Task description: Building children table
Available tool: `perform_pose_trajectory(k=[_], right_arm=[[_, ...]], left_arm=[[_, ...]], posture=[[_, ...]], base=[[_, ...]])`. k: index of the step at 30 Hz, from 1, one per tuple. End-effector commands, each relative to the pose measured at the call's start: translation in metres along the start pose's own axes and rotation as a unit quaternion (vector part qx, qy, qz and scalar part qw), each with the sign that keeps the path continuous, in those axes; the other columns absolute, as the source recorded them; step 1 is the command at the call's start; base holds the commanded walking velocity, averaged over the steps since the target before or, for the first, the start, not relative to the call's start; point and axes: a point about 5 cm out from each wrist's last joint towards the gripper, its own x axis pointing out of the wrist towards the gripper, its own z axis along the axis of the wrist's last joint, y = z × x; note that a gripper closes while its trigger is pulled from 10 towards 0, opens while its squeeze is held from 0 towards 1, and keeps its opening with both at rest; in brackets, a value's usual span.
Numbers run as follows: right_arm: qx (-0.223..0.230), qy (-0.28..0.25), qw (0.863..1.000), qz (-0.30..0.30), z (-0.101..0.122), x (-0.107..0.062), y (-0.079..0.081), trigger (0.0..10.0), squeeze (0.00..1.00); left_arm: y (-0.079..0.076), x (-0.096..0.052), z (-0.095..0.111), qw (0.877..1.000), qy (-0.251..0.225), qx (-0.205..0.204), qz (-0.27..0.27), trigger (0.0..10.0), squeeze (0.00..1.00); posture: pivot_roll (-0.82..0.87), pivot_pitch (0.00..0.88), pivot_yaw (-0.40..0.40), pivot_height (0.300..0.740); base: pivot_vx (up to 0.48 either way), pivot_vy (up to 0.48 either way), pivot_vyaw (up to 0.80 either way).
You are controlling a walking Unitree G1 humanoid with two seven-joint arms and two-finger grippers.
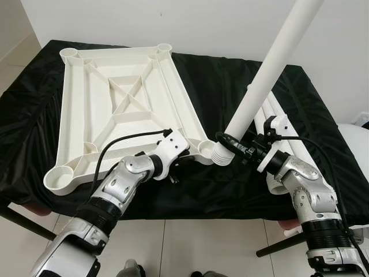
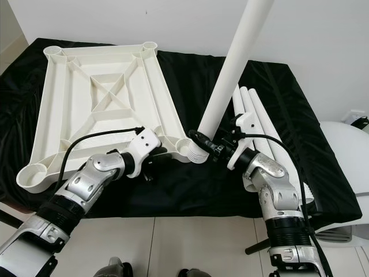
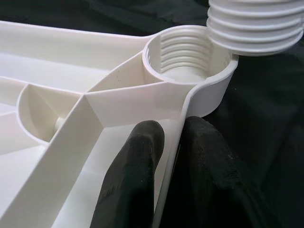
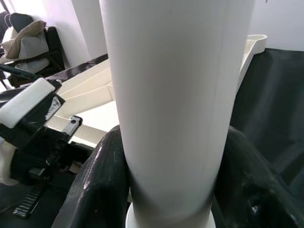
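- Left gripper (image 1: 183, 163) comes first: its fingers (image 3: 130, 180) are pinched on the rim wall of the white tabletop (image 1: 124, 104), one finger inside the wall and one outside, just short of the near-right corner socket (image 3: 187, 57).
- That tabletop lies upside down on the black cloth (image 1: 230, 86), ribs facing up, spreading from about 10 o'clock toward the centre of the head view.
- Right gripper (image 2: 214, 145) is closed around a white table leg (image 1: 271, 63), which rises tilted toward 1 o'clock; its threaded end (image 3: 254, 26) hangs just beside and above the socket, not yet seated.
- Spare legs (image 2: 256, 118) lie together on the cloth at about 3 o'clock, behind the right arm.
- Risk, as I judge it: the leg leans, so its threads could cross or catch on the socket lip and jam.
- A hard push could slide the tabletop on the cloth if the left pinch gives way.
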Motion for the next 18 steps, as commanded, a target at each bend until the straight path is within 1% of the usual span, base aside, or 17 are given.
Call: perform_pose_trajectory(k=[1, 12, 15, 18], right_arm=[[-0.006, -0.002, 1.0, 0.009, 0.001, 0.003, -0.001, 10.0, 0.0], [-0.015, -0.014, 0.999, 0.027, 0.008, 0.015, -0.005, 10.0, 0.0], [-0.013, -0.015, 0.999, 0.035, 0.008, 0.018, -0.004, 10.0, 0.0], [-0.011, -0.008, 0.999, 0.051, 0.001, 0.024, 0.002, 10.0, 0.0]], left_arm=[[-0.017, -0.002, -0.018, 0.996, 0.046, -0.002, -0.07, 10.0, 0.0], [-0.03, -0.001, -0.014, 0.996, 0.042, 0.003, -0.076, 10.0, 0.0], [-0.033, 0.001, -0.013, 0.996, 0.04, 0.004, -0.078, 10.0, 0.0], [-0.037, 0.002, -0.01, 0.996, 0.038, 0.006, -0.08, 10.0, 0.0]], posture=[[-0.04, 0.088, -0.072, 0.74], [-0.03, 0.084, -0.079, 0.74], [-0.03, 0.082, -0.082, 0.74], [-0.02, 0.08, -0.086, 0.74]], base=[[0.0, 0.0, 0.0], [0.0, 0.0, 0.0], [0.0, 0.0, 0.0], [0.0, 0.0, 0.0]])
